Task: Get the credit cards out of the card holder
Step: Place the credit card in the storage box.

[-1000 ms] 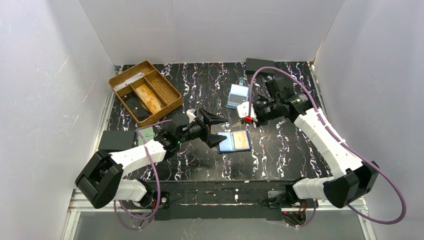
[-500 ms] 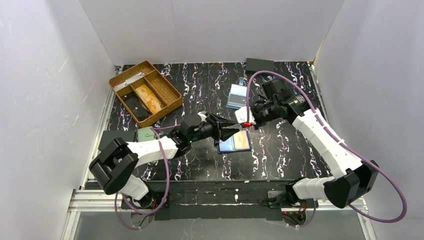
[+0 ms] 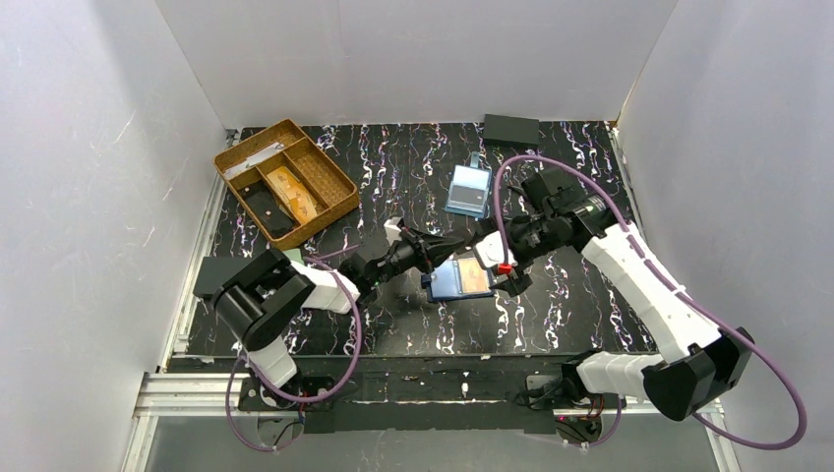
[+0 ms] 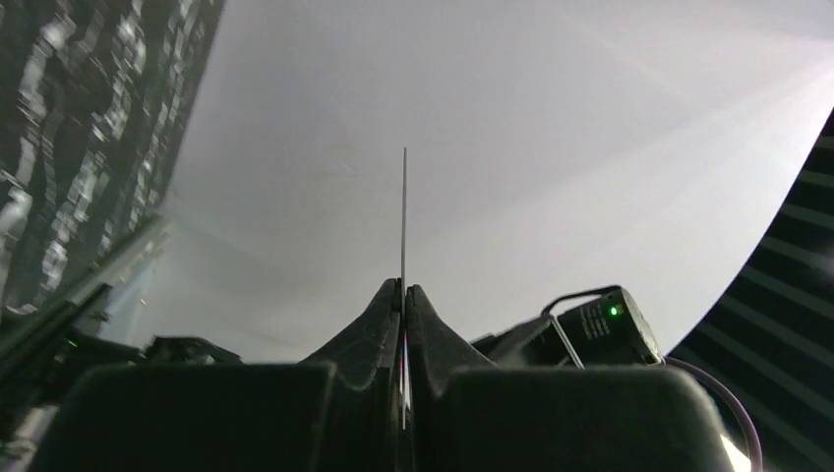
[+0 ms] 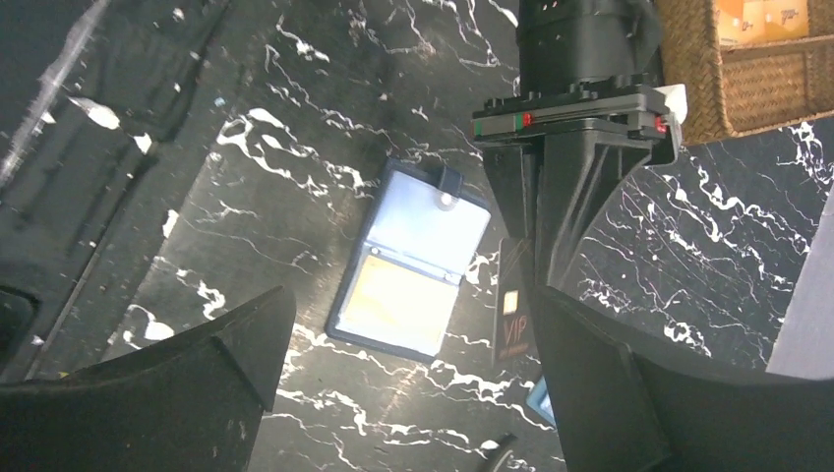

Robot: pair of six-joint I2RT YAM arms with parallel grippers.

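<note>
The card holder (image 3: 460, 280) lies open on the black marbled table, with a yellow-orange credit card (image 5: 398, 300) in its lower slot. My left gripper (image 3: 450, 244) hangs well above the holder's left edge. It is shut on a dark card marked VIP (image 5: 513, 315), which the left wrist view shows edge-on as a thin line (image 4: 403, 216) rising from the closed left gripper (image 4: 403, 287). My right gripper (image 3: 495, 263) stands open and holds nothing, over the holder's right side. In its own view the right gripper (image 5: 411, 293) straddles the holder (image 5: 408, 270).
A woven tray (image 3: 317, 200) with compartments, holding cards and a dark item, stands at the back left. A light blue clear case (image 3: 469, 189) lies behind the holder. A flat black rectangle (image 3: 510, 128) sits at the back edge and another black rectangle (image 3: 226, 275) at the left. White walls enclose the table.
My left gripper reached right and shut on the dark card. My right gripper, shut a moment ago, opened, let the card go and stayed at about the same height over the holder.
</note>
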